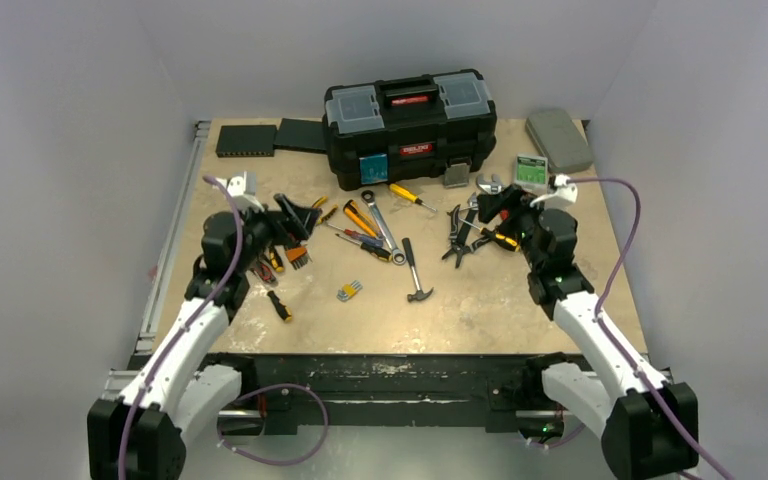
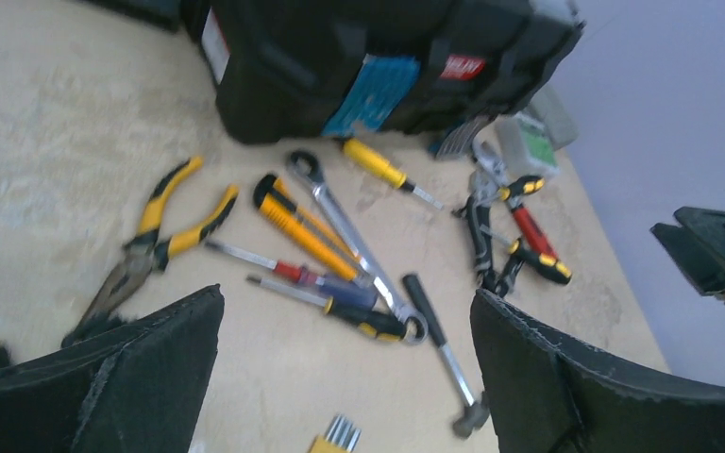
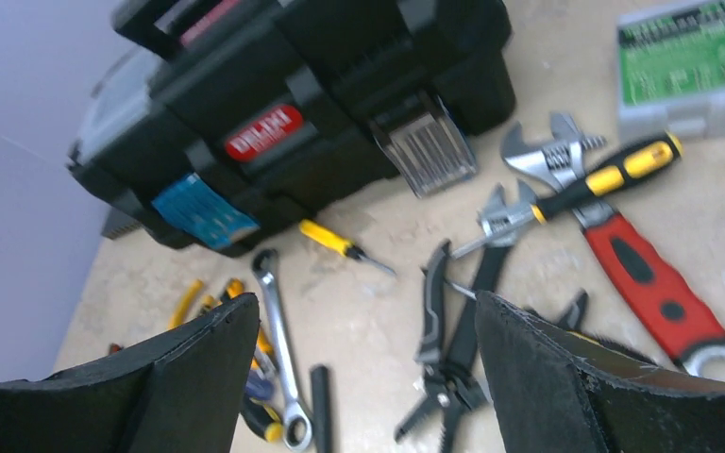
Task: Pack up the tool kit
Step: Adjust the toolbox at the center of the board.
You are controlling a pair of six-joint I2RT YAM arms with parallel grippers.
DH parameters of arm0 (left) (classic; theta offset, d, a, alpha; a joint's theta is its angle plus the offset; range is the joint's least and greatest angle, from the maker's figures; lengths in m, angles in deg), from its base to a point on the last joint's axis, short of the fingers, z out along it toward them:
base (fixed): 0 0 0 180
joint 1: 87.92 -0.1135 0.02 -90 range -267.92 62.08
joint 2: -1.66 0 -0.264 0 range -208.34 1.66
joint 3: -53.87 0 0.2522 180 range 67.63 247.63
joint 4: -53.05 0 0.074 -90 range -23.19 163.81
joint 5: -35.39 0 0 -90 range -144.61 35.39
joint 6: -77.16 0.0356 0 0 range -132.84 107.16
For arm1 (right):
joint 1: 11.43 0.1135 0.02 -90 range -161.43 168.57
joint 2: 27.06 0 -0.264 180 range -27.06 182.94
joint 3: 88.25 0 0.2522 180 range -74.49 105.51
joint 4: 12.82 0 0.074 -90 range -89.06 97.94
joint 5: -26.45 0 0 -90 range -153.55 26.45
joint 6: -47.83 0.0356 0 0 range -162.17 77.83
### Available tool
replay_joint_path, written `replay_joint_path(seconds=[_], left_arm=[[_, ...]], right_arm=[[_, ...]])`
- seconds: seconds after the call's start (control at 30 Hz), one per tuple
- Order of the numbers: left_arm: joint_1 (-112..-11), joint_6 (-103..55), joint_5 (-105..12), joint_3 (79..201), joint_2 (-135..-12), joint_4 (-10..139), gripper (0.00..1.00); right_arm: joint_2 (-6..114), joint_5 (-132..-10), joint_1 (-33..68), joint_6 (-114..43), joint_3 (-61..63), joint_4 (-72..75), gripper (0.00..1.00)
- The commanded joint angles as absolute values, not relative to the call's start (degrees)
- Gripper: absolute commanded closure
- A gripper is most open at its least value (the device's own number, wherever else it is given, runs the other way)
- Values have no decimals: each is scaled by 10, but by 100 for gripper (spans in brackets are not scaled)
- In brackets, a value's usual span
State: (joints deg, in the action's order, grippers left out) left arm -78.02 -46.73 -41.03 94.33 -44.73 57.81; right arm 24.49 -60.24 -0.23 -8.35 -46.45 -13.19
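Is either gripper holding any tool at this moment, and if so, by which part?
Nothing is held. The left gripper and the right gripper both stand open and empty.

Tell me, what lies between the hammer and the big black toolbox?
In the top view, a yellow-handled screwdriver and a silver wrench lie between the hammer and the toolbox.

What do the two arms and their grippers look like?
The left arm and the right arm have white links, black joints and black bases. The left gripper and right gripper each have two broad black fingers. A purple cable runs along each arm.
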Motion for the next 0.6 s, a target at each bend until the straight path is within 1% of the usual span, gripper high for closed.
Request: replay_joint_path(seconds=[0.0,0.17,0.3,0.57], left_arm=[[-778,-466,-377,1077,-545,510,0],[-778,-457,-343,1210,-683,469,0],[-779,-436,-309,1349,-810,499,0],[-803,-403,-253,1595,-1009,523,1]], right_arm=[[320,-628,-3,-88,-354,-154,17],[434,-625,-5,-80,-230,-126,16],[528,-624,-18,-73,-129,-90,16],[632,-609,-43,-2,-22,-83,16]])
